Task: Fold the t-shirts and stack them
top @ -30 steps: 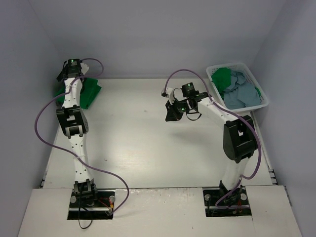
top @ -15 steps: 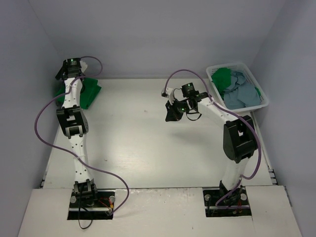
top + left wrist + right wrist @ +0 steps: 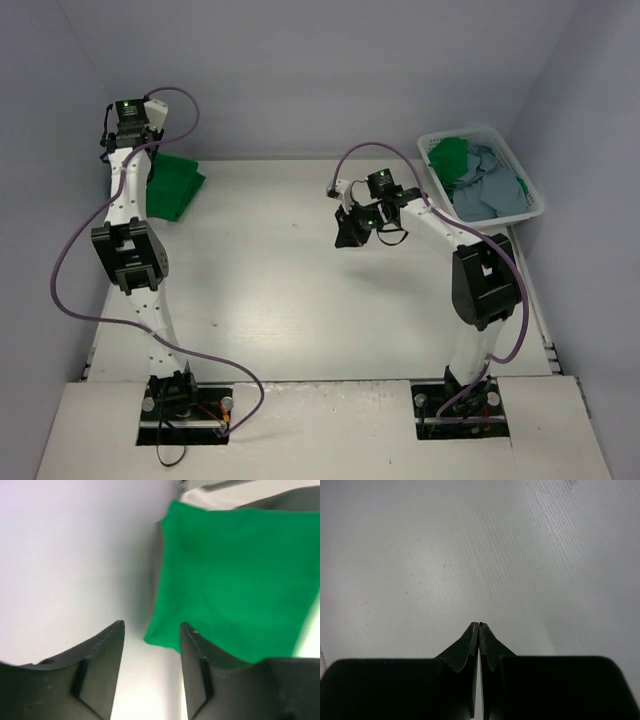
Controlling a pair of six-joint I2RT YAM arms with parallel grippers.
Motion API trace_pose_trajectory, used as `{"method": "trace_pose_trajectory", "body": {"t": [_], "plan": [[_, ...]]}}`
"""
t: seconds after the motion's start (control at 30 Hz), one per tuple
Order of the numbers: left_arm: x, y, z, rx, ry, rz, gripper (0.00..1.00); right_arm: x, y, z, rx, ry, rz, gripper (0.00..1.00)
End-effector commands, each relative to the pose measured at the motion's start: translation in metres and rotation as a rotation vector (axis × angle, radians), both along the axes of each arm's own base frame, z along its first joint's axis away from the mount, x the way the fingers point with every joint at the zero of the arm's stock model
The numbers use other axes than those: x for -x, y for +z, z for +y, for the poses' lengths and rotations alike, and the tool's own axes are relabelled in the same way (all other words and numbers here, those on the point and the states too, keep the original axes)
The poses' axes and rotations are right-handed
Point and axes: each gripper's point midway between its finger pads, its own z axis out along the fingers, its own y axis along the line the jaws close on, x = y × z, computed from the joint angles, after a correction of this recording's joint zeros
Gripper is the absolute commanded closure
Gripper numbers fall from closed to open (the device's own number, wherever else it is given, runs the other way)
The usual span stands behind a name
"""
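I am watching my left claw (image 3: 152, 627) hanging half open and holding nothing by the green shirt (image 3: 235, 580) at the table's (image 3: 300, 290) far left corner, while my right claw (image 3: 479, 626) is hovering shut and empty over the table's middle and more shirts (image 3: 485, 190) are lying in the basket (image 3: 470, 131) at its far right corner.

The white table (image 3: 300, 290) bore a folded green t-shirt (image 3: 175, 188) at its far edge, well apart to the left of the white basket (image 3: 470, 131).
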Motion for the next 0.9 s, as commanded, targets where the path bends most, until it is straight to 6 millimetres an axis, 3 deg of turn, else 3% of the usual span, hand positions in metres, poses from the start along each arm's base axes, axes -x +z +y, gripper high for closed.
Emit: {"method": "trace_pose_trajectory", "body": {"t": [0.0, 0.03, 0.1, 0.2, 0.27, 0.33, 0.5, 0.6, 0.87], "plan": [[0.013, 0.038, -0.042, 0.18, -0.108, -0.074, 0.65, 0.0, 0.01, 0.009, -0.035, 0.029, -0.023, 1.0], [0.012, 0.03, -0.053, 0.226, -0.151, -0.053, 0.82, -0.001, 0.009, 0.01, -0.033, 0.029, -0.023, 1.0], [0.016, 0.019, -0.058, 0.256, -0.171, -0.01, 0.99, 0.0, 0.008, 0.012, -0.034, 0.034, -0.019, 1.0], [0.006, -0.004, -0.054, 0.239, -0.181, 0.028, 1.0, 0.002, 0.006, 0.015, -0.03, 0.041, -0.013, 1.0], [-0.001, -0.005, -0.045, 0.21, -0.176, 0.024, 1.0, 0.003, 0.008, 0.016, -0.031, 0.044, -0.016, 1.0], [-0.009, -0.026, -0.041, 0.212, -0.168, 0.056, 1.0, 0.003, 0.007, 0.015, -0.027, 0.041, -0.014, 1.0], [-0.03, -0.044, -0.018, 0.11, -0.127, 0.053, 1.0, 0.004, 0.003, 0.014, -0.021, 0.045, -0.011, 1.0], [-0.041, -0.051, -0.005, 0.048, -0.106, 0.037, 1.0, 0.004, -0.002, 0.013, -0.015, 0.044, -0.002, 1.0], [-0.056, -0.041, 0.023, -0.025, -0.026, -0.064, 1.0, 0.005, -0.013, 0.014, -0.004, 0.05, 0.023, 1.0]]}}
